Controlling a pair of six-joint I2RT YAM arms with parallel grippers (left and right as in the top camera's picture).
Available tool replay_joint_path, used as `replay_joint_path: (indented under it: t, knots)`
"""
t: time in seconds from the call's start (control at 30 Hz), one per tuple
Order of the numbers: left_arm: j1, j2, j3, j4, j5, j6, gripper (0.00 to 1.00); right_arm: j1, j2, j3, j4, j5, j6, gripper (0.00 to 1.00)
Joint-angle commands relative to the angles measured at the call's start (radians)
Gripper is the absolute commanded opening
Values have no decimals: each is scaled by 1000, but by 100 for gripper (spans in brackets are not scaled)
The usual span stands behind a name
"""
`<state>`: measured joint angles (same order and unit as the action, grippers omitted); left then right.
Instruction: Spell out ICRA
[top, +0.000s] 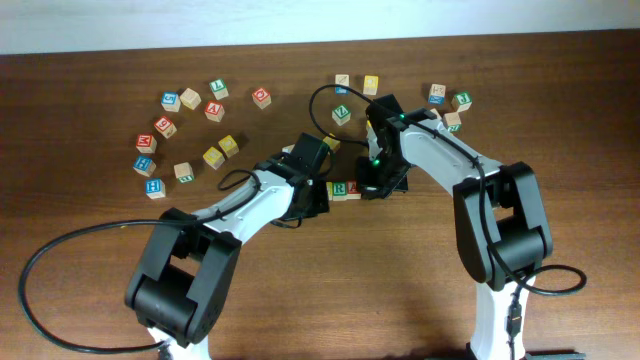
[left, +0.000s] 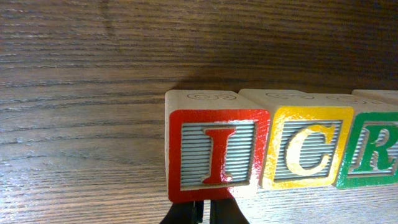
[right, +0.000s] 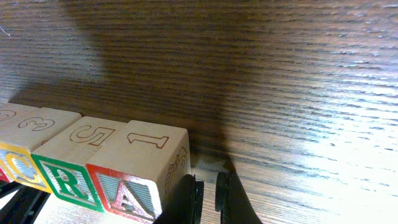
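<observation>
Four cubes form one straight row (top: 343, 189) near the middle of the wooden table (top: 580, 130), between the two grippers.

Row order, left wrist view, left to right:
- I cube (left: 214, 155): red border, red letter.
- C cube (left: 308, 152): yellow border, yellow letter.
- R cube (left: 373, 149): green border, green letter.

The A cube (right: 130, 183), red-bordered, stands at the end of the row and touches the R cube. Neighbouring cubes sit side against side. In the right wrist view the top faces carry outlined numerals: 1 on the A cube, 5 on the R cube, 3 on the C cube.

Left gripper (left: 206, 213): fingers closed to a thin slit with nothing between them. The tips sit at the lower edge of the I cube's lettered face. Whether they touch it cannot be told.

Right gripper (right: 209, 186): fingers nearly together, narrow gap, nothing clamped. It sits just beside the outer side of the A cube.

In the overhead view only the R and A letters show; the rest of the row lies under the left gripper's body. Spare cubes (top: 190, 98) lie scattered at the rear left, and a second group (top: 461, 101) at the rear right, both well apart from the row.
</observation>
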<state>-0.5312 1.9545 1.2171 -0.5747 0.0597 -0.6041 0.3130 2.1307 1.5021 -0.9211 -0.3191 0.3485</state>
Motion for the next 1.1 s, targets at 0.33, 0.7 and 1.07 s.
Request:
replay_joint_path:
  t: [0.33, 0.7, 1.07]
  knots:
    - [-5, 19, 23, -59, 56, 33, 0, 13, 19, -29, -2, 17, 8, 4]
    - [187, -136, 55, -154, -30, 71, 0, 13, 19, -29, -2, 17, 8, 4]
    - [191, 27, 53, -35, 129, 94, 0, 13, 19, -29, -5, 17, 8, 4]
